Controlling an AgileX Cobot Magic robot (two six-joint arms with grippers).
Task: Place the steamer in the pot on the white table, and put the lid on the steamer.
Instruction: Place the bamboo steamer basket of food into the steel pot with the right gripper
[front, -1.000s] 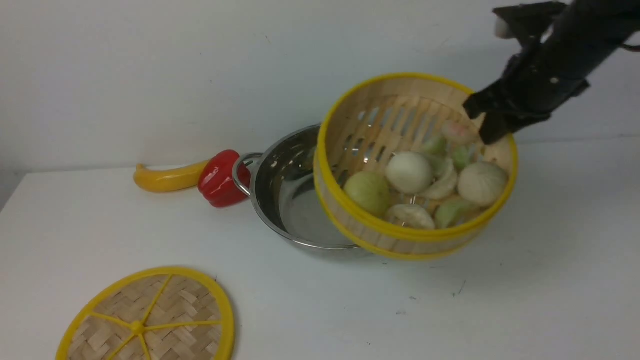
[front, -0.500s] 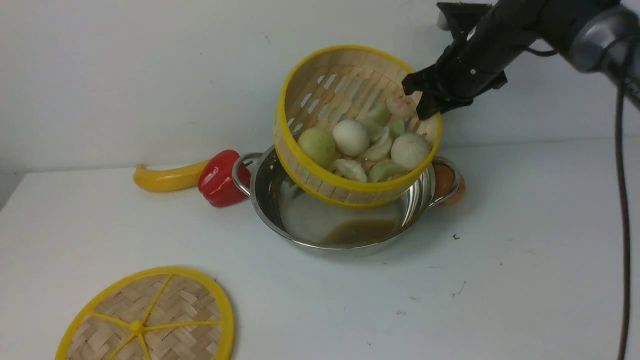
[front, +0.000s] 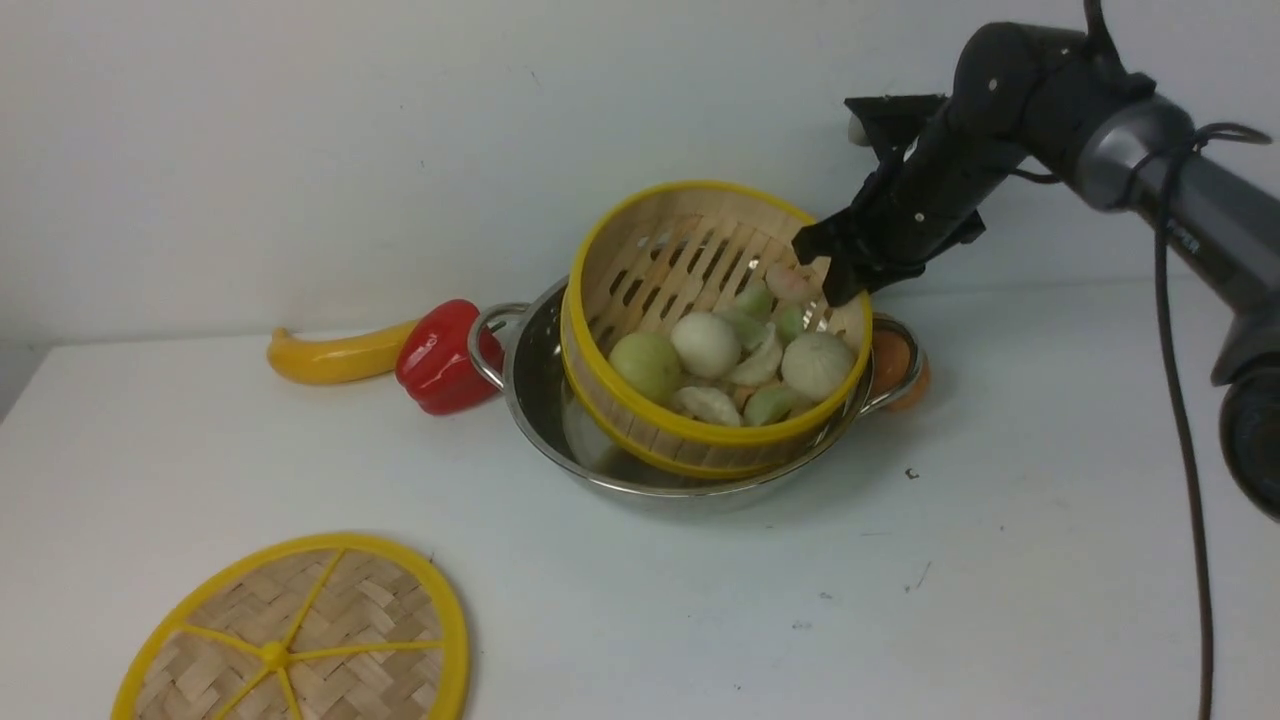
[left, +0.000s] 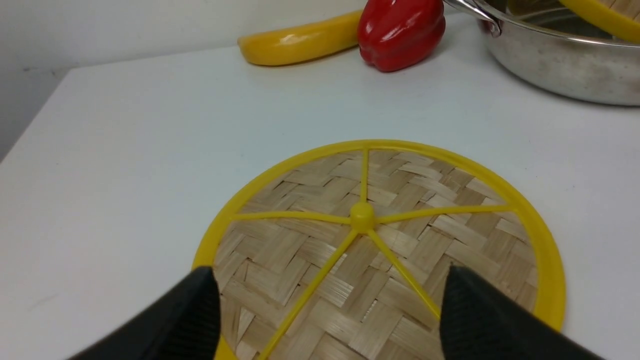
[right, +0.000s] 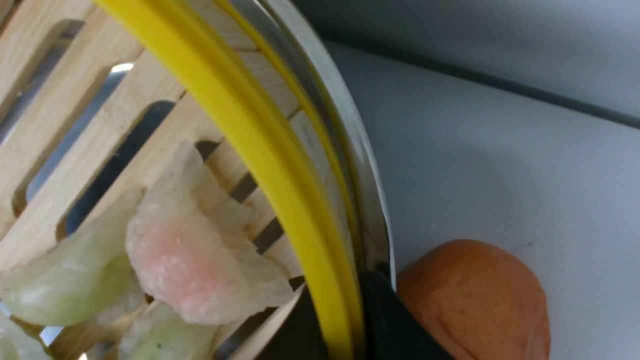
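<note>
Yellow-rimmed bamboo steamer is now sinking lower, tilted, into shiny steel pot;
right gripper is clamping its rim; left gripper is hanging spread.

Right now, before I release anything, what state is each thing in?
steamer, tilted, partly down in the pot, holding dumplings.
pot, upright on the white table.
lid, flat on the white table, off the steamer.
right gripper, shut on the steamer's rim.
left gripper, open above the lid.
</note>
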